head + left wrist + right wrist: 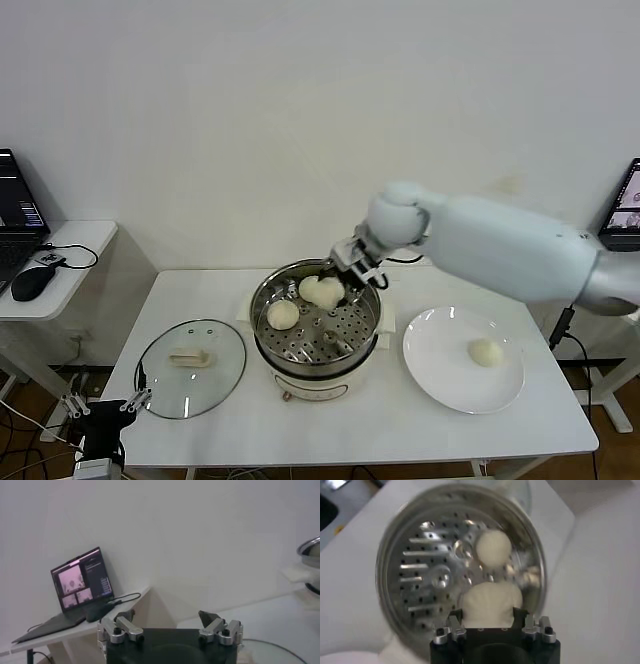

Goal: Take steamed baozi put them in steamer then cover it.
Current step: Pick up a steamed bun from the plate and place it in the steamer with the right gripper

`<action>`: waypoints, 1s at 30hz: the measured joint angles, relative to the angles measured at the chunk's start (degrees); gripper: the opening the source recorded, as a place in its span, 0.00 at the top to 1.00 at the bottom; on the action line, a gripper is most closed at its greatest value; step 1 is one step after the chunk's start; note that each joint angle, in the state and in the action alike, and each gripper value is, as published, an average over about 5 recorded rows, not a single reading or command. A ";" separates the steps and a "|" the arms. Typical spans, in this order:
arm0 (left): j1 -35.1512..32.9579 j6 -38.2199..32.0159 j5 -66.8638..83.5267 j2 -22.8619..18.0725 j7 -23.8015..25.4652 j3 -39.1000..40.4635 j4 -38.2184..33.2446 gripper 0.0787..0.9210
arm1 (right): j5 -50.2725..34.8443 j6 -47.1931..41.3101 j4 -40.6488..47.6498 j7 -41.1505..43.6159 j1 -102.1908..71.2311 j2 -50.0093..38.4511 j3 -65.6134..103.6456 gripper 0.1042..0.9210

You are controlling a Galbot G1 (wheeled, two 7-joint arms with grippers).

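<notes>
The steamer (268, 340) stands mid-table, a shiny steel pot with a perforated tray (427, 575) on a white base. My right gripper (343, 277) reaches in over its far rim and is shut on a baozi (331, 293), held low over the tray; in the right wrist view the bun (490, 600) sits between my fingers (520, 616). A second baozi (309, 287) lies against it. A third (283, 314) rests on the tray, also seen in the right wrist view (493, 544). A fourth baozi (486, 351) lies on the white plate (440, 375). My left gripper (105, 408) is open and idle at the table's front left corner.
The clear glass lid (222, 375) with a cream handle lies flat on the table left of the steamer. A side desk with a laptop (80, 582) and a mouse (32, 282) stands to the left. Another laptop (625, 205) is at the far right.
</notes>
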State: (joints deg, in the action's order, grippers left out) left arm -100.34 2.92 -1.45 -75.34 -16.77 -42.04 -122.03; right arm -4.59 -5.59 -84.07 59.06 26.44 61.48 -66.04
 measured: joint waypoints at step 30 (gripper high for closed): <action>0.75 -0.07 0.61 0.56 -0.41 -0.76 0.66 0.12 | 7.03 10.23 -1.14 1.84 0.13 1.19 -2.79 0.12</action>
State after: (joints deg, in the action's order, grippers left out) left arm -99.59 2.85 -0.84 -74.78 -17.18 -42.80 -121.37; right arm 2.44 4.64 -85.20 60.90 26.57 62.67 -68.83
